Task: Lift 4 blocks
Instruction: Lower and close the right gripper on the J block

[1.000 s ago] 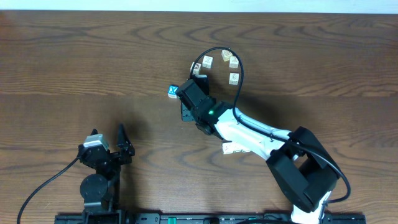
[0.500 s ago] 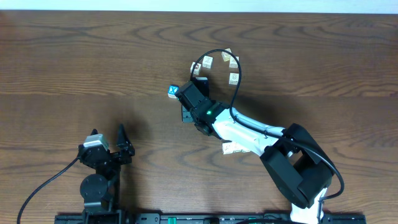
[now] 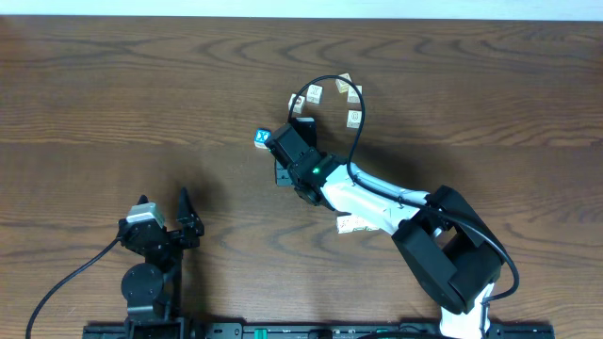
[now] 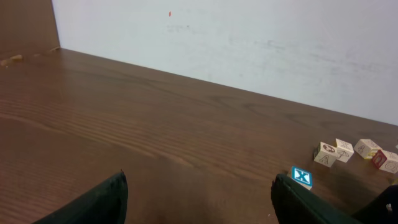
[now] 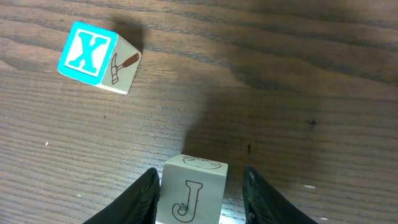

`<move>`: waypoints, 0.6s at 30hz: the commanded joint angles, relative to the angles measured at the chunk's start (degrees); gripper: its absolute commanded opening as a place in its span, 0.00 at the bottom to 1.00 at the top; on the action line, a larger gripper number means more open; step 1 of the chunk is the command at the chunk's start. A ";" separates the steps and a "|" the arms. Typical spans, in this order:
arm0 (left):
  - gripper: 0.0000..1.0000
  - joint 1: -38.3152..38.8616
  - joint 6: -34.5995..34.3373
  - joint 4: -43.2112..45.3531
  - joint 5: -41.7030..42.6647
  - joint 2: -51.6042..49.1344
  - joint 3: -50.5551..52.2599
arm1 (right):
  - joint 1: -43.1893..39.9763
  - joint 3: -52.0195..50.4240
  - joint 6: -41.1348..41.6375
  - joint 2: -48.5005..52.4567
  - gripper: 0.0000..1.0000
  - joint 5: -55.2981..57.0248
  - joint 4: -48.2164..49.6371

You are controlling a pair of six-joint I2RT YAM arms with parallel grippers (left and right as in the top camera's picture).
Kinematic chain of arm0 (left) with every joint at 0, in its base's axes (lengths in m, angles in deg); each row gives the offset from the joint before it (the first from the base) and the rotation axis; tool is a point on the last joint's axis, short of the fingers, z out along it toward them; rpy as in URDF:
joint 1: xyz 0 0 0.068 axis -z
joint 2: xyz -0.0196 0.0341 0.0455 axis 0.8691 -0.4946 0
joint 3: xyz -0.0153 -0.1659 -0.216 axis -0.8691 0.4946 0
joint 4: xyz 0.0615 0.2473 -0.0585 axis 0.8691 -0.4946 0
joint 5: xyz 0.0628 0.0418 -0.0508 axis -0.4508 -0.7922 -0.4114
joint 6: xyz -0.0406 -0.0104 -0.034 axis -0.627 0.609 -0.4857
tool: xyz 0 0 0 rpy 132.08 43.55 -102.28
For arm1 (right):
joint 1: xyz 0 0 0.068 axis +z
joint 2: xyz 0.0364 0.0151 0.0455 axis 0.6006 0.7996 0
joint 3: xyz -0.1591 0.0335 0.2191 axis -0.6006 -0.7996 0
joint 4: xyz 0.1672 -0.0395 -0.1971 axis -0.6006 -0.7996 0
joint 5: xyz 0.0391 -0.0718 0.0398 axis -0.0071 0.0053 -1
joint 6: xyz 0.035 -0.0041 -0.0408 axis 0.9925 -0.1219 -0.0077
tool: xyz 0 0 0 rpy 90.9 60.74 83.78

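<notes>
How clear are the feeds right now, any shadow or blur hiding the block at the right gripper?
Right wrist: sharp, the J block reads clearly between the fingers, a dark shadow on the table just beyond it. Overhead: even light, but the right arm covers that block. Left wrist: crisp, yet the far blocks look tiny.

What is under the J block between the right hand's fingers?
Only wooden table shows around the J block, with a dark shadow past its far edge. Its underside is hidden, so whether it rests on the wood or hangs clear cannot be told.
</notes>
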 commanded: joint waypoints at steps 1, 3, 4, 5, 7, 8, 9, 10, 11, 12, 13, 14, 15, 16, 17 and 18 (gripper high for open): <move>0.74 0.24 0.09 -2.36 -1.38 0.04 0.98 | -0.44 1.03 0.79 1.01 0.41 1.18 0.15; 0.74 0.24 0.09 -2.36 -1.38 0.04 0.98 | -0.44 1.03 0.79 1.01 0.41 1.18 0.20; 0.74 0.24 0.09 -2.36 -1.38 0.04 0.98 | -0.42 1.03 0.79 1.03 0.40 1.18 0.20; 0.74 0.24 0.09 -2.36 -1.38 0.04 0.98 | -0.42 1.03 0.79 1.03 0.40 1.18 0.17; 0.74 0.24 0.09 -2.36 -1.38 0.04 0.98 | -0.44 1.03 0.79 1.03 0.40 1.18 0.15; 0.74 0.24 0.09 -2.36 -1.38 0.04 0.98 | -0.44 1.03 0.79 1.03 0.40 1.18 0.15; 0.74 0.24 0.09 -2.36 -1.38 0.04 0.98 | -0.44 1.01 0.79 1.03 0.40 1.16 0.13; 0.75 0.24 0.09 -2.36 -1.38 0.04 0.98 | -0.44 1.01 0.79 1.05 0.40 1.16 0.09; 0.74 0.24 0.09 -2.36 -1.38 0.04 0.98 | -0.42 0.96 0.79 1.07 0.40 1.16 0.02; 0.74 0.24 0.09 -2.36 -1.40 0.04 0.98 | -0.37 0.90 0.79 1.14 0.40 1.16 0.02; 0.74 0.24 0.09 -2.36 -1.38 0.04 0.98 | -0.33 0.87 0.79 1.27 0.40 1.16 0.02; 0.75 0.24 0.09 -2.36 -1.38 0.04 0.98 | -0.28 0.87 0.79 1.66 0.40 1.16 0.13; 0.74 0.24 0.09 -2.36 -1.38 0.04 0.98 | -0.22 0.87 0.83 1.88 0.40 0.98 0.22; 0.75 0.24 0.09 -2.36 -1.38 0.04 0.98 | -0.20 0.87 0.98 2.47 0.40 0.90 0.35; 0.75 0.24 0.09 -2.36 -1.38 0.04 0.98 | -0.15 0.87 1.22 2.91 0.40 0.87 0.48; 0.75 0.24 0.09 -2.36 -1.38 0.04 0.98 | -0.11 0.87 1.20 3.23 0.40 0.66 0.63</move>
